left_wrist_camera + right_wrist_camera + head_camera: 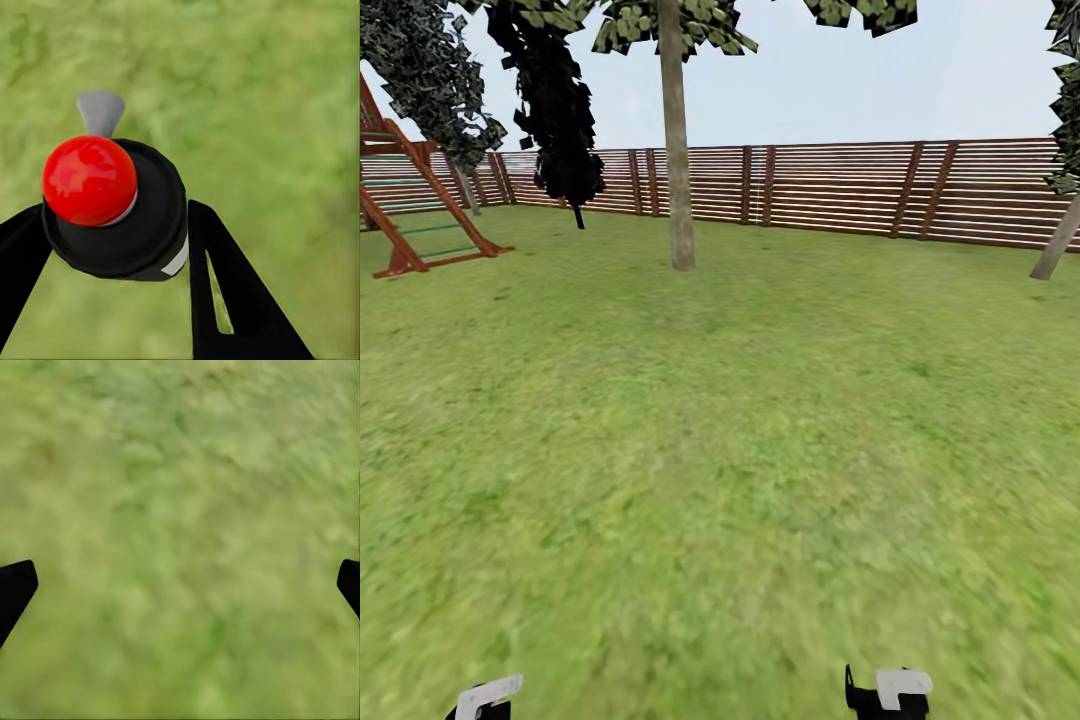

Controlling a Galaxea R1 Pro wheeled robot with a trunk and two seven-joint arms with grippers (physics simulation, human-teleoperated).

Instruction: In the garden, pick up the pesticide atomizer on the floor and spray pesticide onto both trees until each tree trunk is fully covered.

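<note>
We note a glossy red knob [88, 180] on the atomizer's matt black cap [142, 225], rough mottled bark on the tree trunk [676, 150], a slatted wooden fence [840, 190] and blurry matt grass [720, 450]

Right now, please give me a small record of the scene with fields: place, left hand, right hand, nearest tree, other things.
place: green lawn ringed by a brown slat fence
left hand: left hand shut on the pesticide atomizer, a black body with a red knob and a grey nozzle, held over the grass
right hand: right hand open, nothing between its fingertips, grass below
nearest tree: tree trunk straight ahead, upright, in front of the fence
other things: wooden play frame far left; second trunk, leaning, at the right edge
</note>
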